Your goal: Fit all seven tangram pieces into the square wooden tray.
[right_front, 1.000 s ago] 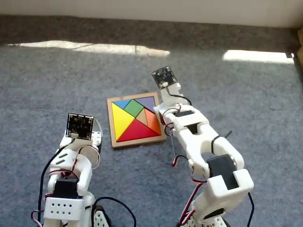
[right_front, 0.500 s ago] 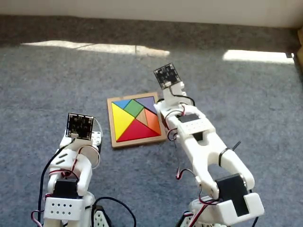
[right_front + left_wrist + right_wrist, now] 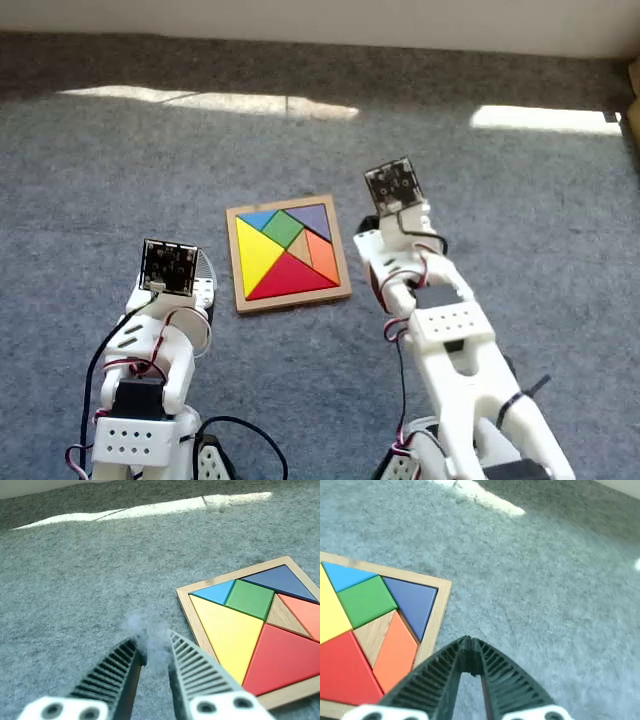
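From above, the wooden tray [image 3: 294,303] sat on the carpet [image 3: 120,170], with all seven tangram pieces [image 3: 258,255] fitted inside. Left wrist: the left gripper [image 3: 154,645] was a sliver apart, tray near. Right wrist: the right gripper [image 3: 470,646] was pinched together, empty, beside the tray's rim.

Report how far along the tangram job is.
Done: all seven pieces lie inside the wooden tray: yellow triangle, red triangle, light blue triangle, green square, dark blue triangle, orange parallelogram, plain wood triangle. In hand: nothing; the left end effector and right end effector hold no piece. Left: seemingly nothing, since the square is filled.
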Controlling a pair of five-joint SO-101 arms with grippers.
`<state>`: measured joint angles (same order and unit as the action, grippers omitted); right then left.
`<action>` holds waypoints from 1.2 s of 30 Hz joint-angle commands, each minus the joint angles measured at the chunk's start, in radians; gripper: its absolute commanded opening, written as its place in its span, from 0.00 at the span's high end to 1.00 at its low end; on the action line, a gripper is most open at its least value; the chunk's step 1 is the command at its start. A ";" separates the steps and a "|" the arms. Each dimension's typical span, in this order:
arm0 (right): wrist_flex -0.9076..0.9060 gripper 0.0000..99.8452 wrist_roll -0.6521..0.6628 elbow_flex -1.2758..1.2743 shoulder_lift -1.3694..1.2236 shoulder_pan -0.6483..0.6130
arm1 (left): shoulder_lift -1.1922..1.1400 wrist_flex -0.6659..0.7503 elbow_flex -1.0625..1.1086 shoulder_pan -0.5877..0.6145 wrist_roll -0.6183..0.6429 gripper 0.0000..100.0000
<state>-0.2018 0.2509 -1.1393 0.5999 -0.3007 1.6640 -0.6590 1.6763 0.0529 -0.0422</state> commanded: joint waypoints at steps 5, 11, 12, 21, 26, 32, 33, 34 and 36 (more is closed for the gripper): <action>-0.004 0.99 -0.005 -0.226 0.341 0.070 | 0.019 -0.003 0.028 0.002 -0.008 0.92; -0.007 0.99 -0.005 -0.417 0.585 0.079 | 0.019 -0.003 0.028 0.002 -0.008 0.92; -0.007 0.99 -0.005 -0.452 0.630 0.079 | 0.019 -0.003 0.028 0.002 -0.008 0.92; -0.147 0.99 -0.009 -0.687 0.977 0.104 | 0.016 -0.003 0.028 0.001 -0.008 0.92; -0.367 0.99 -0.009 -0.685 1.142 0.113 | 0.015 -0.003 0.028 0.001 -0.008 0.92; -0.662 0.99 -0.008 -0.685 1.236 0.113 | 0.015 -0.003 0.028 0.001 -0.008 0.92; -0.704 0.99 -0.008 -0.685 1.231 0.113 | 0.015 -0.003 0.028 -0.001 -0.008 0.92; -0.750 0.99 -0.006 -0.685 1.224 0.113 | 0.015 -0.003 0.028 -0.010 -0.008 0.92; -0.820 0.99 -0.006 -0.685 1.222 0.113 | 0.010 -0.003 0.028 -0.027 -0.008 0.92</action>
<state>-0.9260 0.2493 -1.6763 1.8121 -0.1995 1.6640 -0.6590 1.6763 0.0529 -0.0422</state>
